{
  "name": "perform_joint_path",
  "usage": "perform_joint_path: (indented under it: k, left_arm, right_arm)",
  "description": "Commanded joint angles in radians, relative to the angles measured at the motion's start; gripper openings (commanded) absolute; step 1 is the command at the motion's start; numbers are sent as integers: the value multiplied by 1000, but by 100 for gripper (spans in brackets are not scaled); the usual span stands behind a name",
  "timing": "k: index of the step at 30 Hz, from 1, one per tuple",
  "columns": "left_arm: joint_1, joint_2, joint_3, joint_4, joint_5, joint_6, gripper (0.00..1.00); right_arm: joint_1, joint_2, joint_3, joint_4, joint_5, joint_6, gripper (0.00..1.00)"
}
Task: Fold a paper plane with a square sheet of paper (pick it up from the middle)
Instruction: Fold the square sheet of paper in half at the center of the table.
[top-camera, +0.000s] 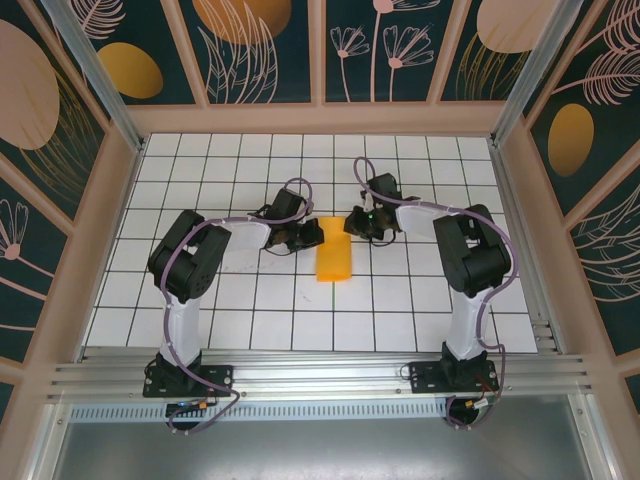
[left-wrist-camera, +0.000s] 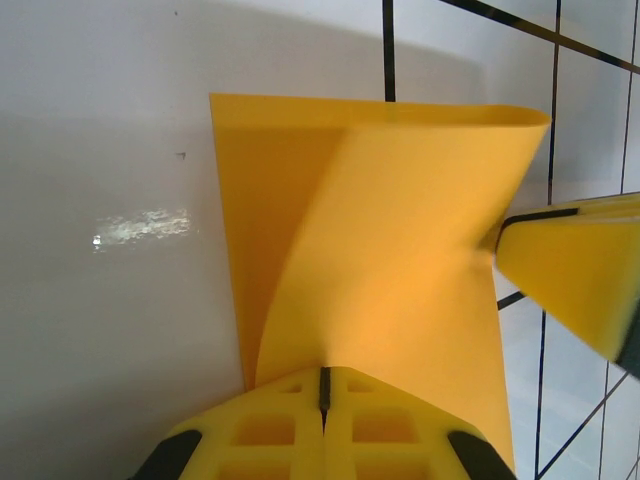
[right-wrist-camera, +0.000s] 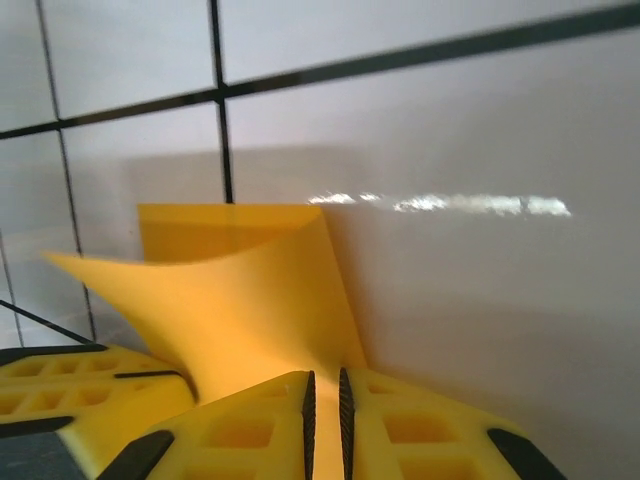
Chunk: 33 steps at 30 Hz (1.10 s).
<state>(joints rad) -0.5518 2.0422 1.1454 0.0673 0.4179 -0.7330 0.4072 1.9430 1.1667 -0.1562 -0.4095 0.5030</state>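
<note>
Top external view: the square sheet of paper (top-camera: 333, 262), folded into a narrow orange-yellow strip, lies on the white grid table (top-camera: 250, 300). The left gripper (top-camera: 304, 237) meets the sheet's far left corner and the right gripper (top-camera: 358, 222) its far right corner. The dark wrists hide where the fingers meet the paper. In the left wrist view the jaws are clenched on the sheet's edge, and its upper layer curls up off the lower one. A yellow finger (left-wrist-camera: 575, 270) of the right gripper touches the sheet's right side, cut off by the frame. In the right wrist view the jaws stand slightly open around the sheet with only a thin slit between them. The paper rising from them is blurred.
</note>
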Motion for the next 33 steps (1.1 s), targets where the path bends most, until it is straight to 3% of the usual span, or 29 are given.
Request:
perform_joint_path:
  k: [1, 9, 15, 26, 33]
  left_arm:
    - [0, 97, -31, -146, -129, 30, 6]
    - [0, 98, -35, -147, -131, 30, 6]
    - [0, 95, -38, -147, -130, 30, 6]
    - [0, 90, -45, -146, -131, 31, 6]
    - [0, 85, -50, -144, -134, 32, 6]
  right_arm:
    - [11, -74, 47, -8, 18, -4, 18]
    - [23, 36, 84, 3, -6, -1, 18]
    - [10, 90, 87, 6, 58, 7, 18]
    - [6, 46, 115, 26, 34, 27, 17]
    - [3, 118, 99, 29, 61, 36, 17]
